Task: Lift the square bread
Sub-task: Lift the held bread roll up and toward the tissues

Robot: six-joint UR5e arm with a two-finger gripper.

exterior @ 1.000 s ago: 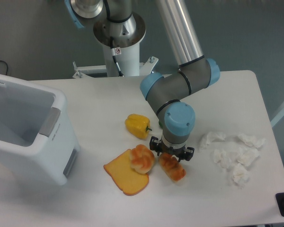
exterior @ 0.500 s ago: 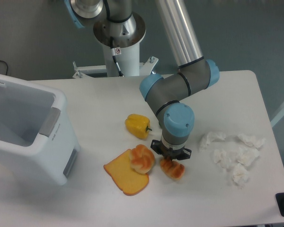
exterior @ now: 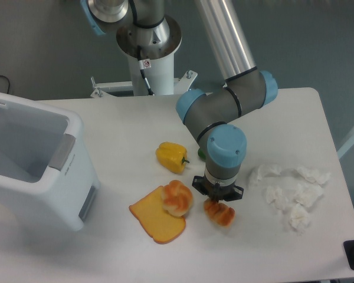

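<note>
Square bread (exterior: 220, 213) sits on the white surface (exterior: 118, 135) just right of the round bun (exterior: 177, 197), directly under the arm's wrist. Fingers (exterior: 215, 197) come straight down onto its upper-left end, and from this angle they look drawn in tight around that end, touching it. The wrist body hides most of them though, so honestly I can't tell whether they're really clamped on the loaf or just resting against it. The loaf itself looks like it's lying on the surface, tilted diagonally, with its lower-right end sticking out free.

Relative to the bun: it's sitting on top of a flat toast slice (exterior: 153, 219), which pokes out to the lower left. Yellow pepper (exterior: 170, 156) is up and a bit left of the bun, apart from it. A tiny bit of something green (exterior: 201, 154) peeks out from behind the arm, up and right of the bun, too hidden to say what it is. Crumpled white tissues (exterior: 292, 191) are well off to the right, and a big white bin (exterior: 35, 165) is far left, open on top.

The room is just a plain grey-blue wall behind, with the robot's base post at the back edge of the surface.

Count: one loaf, one bun, one toast slice, one yellow pepper, one bin, and roughly four or five tissue wads, hard to separate.
</note>
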